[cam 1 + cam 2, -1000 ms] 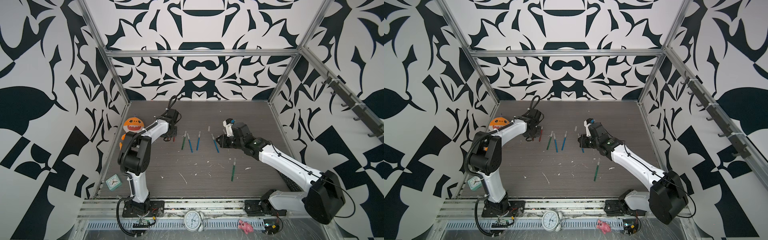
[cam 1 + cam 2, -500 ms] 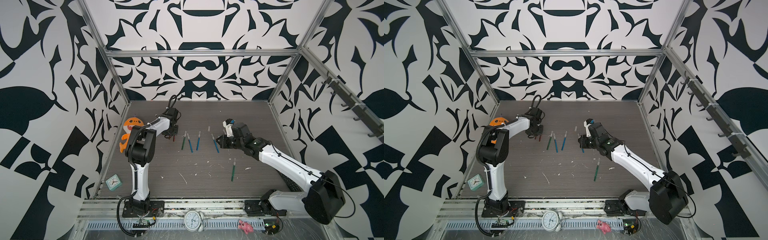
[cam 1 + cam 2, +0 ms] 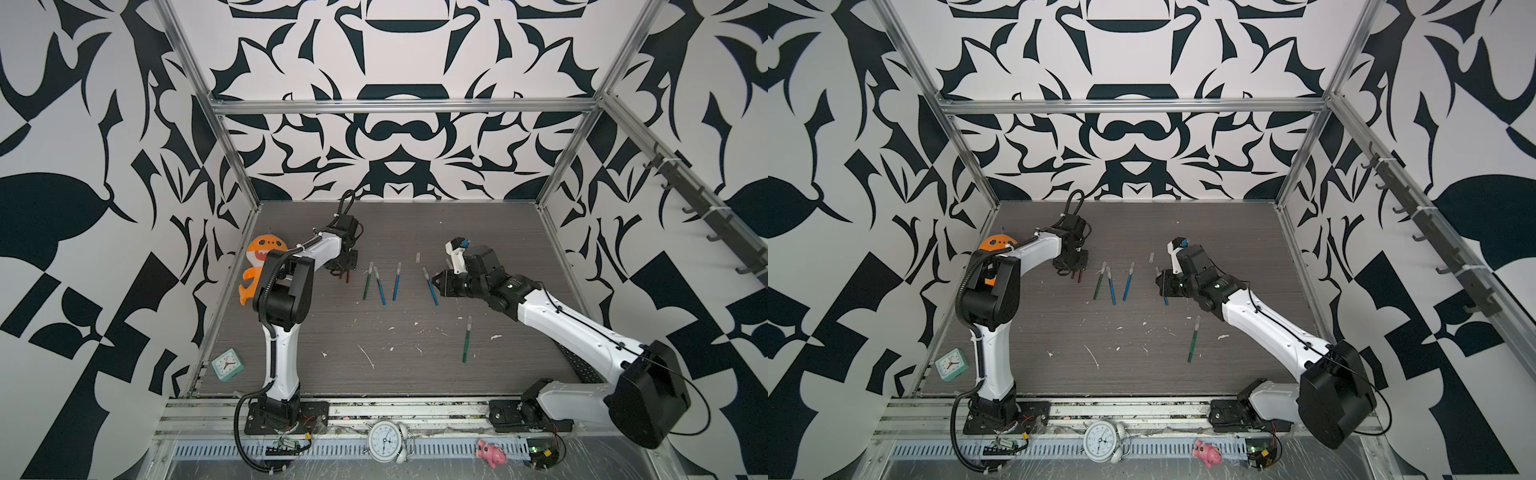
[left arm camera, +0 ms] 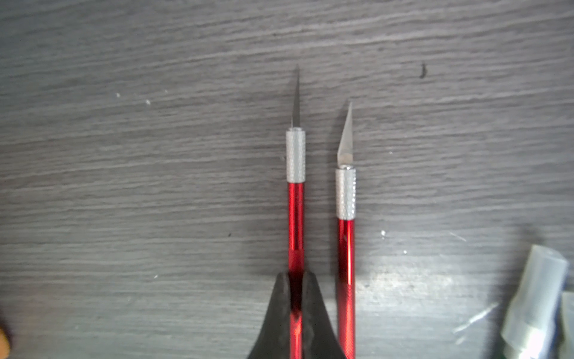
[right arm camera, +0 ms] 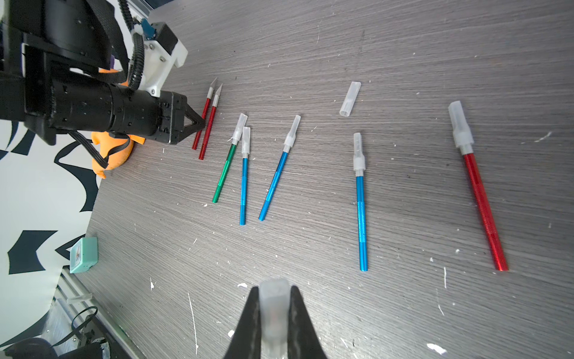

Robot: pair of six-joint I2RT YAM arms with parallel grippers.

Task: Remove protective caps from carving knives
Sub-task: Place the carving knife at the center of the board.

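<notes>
My left gripper (image 4: 295, 275) is shut on the handle of a red carving knife (image 4: 295, 217) with a bare blade, low over the table. A second bare red knife (image 4: 345, 242) lies right beside it. In both top views this gripper (image 3: 343, 274) (image 3: 1073, 272) is at the back left. My right gripper (image 5: 274, 287) is shut on a translucent protective cap (image 5: 274, 307), above the table at mid-right (image 3: 434, 282). Capped knives lie in a row: green (image 5: 224, 177), blue (image 5: 243, 186), blue (image 5: 275, 183), blue (image 5: 361, 211), red (image 5: 483, 202). Another capped green knife (image 3: 466, 340) lies nearer the front. A loose cap (image 5: 350, 98) lies behind the row.
An orange plush toy (image 3: 259, 266) lies at the table's left edge beside the left arm. A mint clock (image 3: 226, 365) stands at the front left corner. White flecks (image 3: 365, 355) dot the grey table. An alarm clock (image 3: 388, 441) and a pink toy (image 3: 490, 451) sit on the front rail.
The left arm's elbow has shifted a little to the right while its gripper stays at the two red knives. The right arm has not moved.
</notes>
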